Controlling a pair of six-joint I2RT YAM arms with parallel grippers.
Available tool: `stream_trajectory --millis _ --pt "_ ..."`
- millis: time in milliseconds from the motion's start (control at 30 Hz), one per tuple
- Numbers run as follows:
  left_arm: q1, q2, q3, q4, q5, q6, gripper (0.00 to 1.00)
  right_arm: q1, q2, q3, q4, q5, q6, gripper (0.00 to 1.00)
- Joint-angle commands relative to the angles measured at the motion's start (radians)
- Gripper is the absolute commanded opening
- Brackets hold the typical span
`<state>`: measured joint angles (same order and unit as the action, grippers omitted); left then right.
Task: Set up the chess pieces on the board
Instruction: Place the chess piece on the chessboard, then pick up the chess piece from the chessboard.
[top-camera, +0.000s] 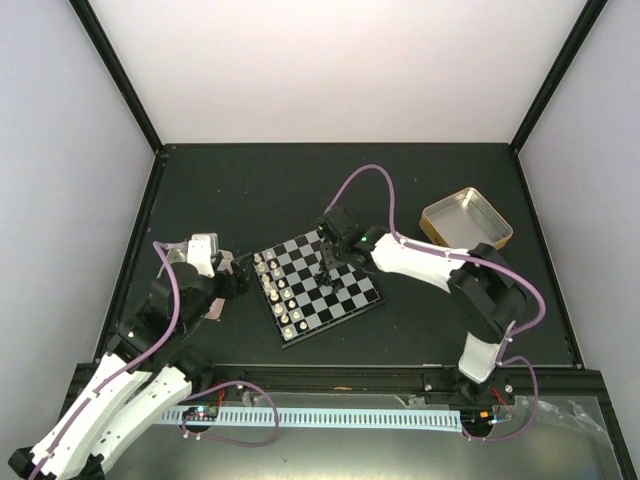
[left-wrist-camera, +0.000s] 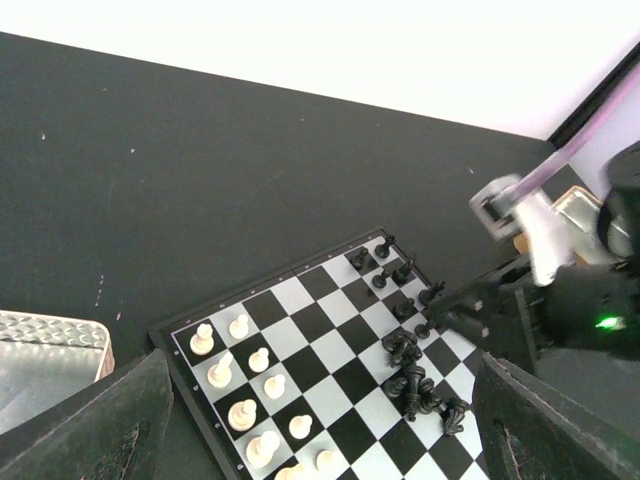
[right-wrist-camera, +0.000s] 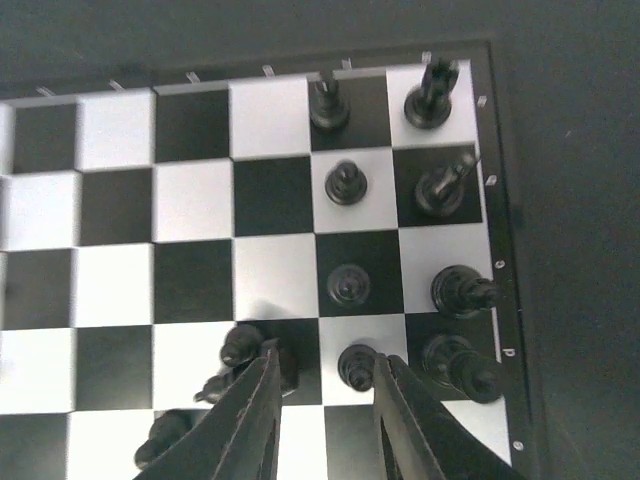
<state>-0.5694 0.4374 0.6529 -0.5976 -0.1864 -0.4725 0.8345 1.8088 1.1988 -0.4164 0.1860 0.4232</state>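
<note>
Bright even light, soft shadows, slight motion blur

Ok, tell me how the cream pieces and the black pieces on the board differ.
Colour: the cream pieces are pale, the black pieces dark. Order: the cream pieces stand in two neat rows; the black pieces are only partly lined up, several toppled in a heap. Both sets sit on the board.

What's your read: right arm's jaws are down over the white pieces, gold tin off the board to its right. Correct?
One slip: the right arm's jaws are over the black pieces, not the white pieces, which stand on the board's other side. The right wrist view shows its jaws apart around a black pawn. The gold tin does sit off the board to its right.
</note>
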Motion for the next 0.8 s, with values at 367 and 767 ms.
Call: stream_trajectory --millis 367,767 --pt "0.007 -0.018 0.019 -0.008 0.029 0.006 0.84 -0.004 -0.218 -0.084 -0.028 -0.116 0.037 0.38" --pt "0.007 -0.102 0.022 -0.079 0.04 0.029 0.85 0.051 -0.082 -0.025 -0.065 -0.14 0.079 0.27"
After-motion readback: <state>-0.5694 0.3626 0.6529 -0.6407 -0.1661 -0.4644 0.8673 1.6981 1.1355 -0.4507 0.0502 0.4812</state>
